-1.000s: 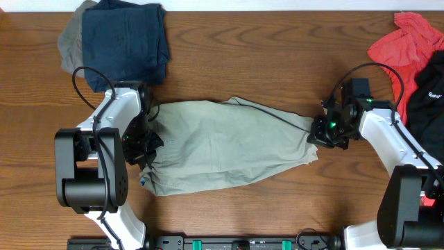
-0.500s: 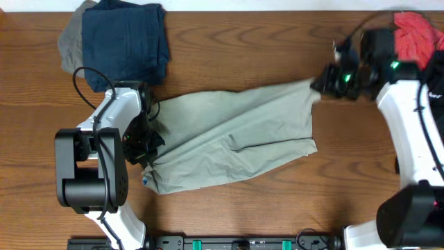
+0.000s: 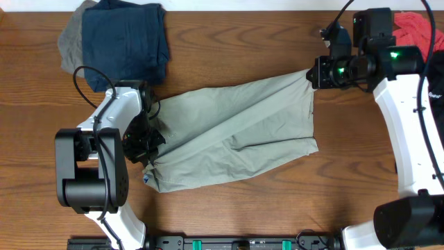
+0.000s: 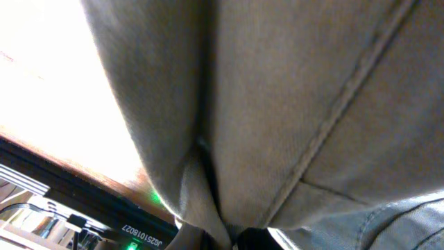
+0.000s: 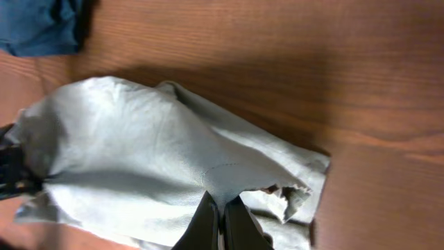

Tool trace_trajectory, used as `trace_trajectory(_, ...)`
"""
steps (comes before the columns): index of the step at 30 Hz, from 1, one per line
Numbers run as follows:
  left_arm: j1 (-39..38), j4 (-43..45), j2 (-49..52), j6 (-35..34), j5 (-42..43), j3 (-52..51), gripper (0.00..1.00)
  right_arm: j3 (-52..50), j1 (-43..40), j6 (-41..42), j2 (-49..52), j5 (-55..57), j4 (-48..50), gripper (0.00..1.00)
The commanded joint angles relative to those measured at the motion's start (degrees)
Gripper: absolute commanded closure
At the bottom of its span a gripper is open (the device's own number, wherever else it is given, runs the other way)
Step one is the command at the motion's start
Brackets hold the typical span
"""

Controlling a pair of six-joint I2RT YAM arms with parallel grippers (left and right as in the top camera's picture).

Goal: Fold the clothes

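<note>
The pale khaki-grey shorts [image 3: 232, 135] lie spread across the middle of the table, stretched slantwise between my two grippers. At the shorts' left end my left gripper [image 3: 143, 142] is shut on the cloth; in the left wrist view the fabric [image 4: 277, 104] fills most of the frame, with the dark fingertips at the bottom edge. My right gripper [image 3: 313, 72] is shut on the far right corner and holds it raised above the table. The right wrist view shows the cloth [image 5: 139, 153] pinched between the dark fingertips [image 5: 208, 219], with the corner's frayed edge [image 5: 295, 194] hanging beside them.
A folded dark navy garment [image 3: 125, 38] lies on a grey one at the back left. A red shirt [image 3: 409, 31] and a black garment [image 3: 433, 90] sit at the right edge. Bare wood shows in front of and behind the shorts.
My right gripper has lifted the shorts' right corner and carried it towards the back of the table, then slightly left and further back. The cloth now runs slantwise. The left gripper has stayed put.
</note>
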Motion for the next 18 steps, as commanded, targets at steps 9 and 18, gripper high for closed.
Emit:
trace_trajectory(9,0.5,-0.5,-0.5,0.2,-2.8,0.6,0.94,-1.6,-1.1,-0.7,5.2,8.3,12.3,0.99)
trace_trajectory(18,0.5,-0.7,-0.5,1.2,-2.8,0.6,0.94,-0.4,-1.1,-3.9,5.2,8.2,15.0,0.99)
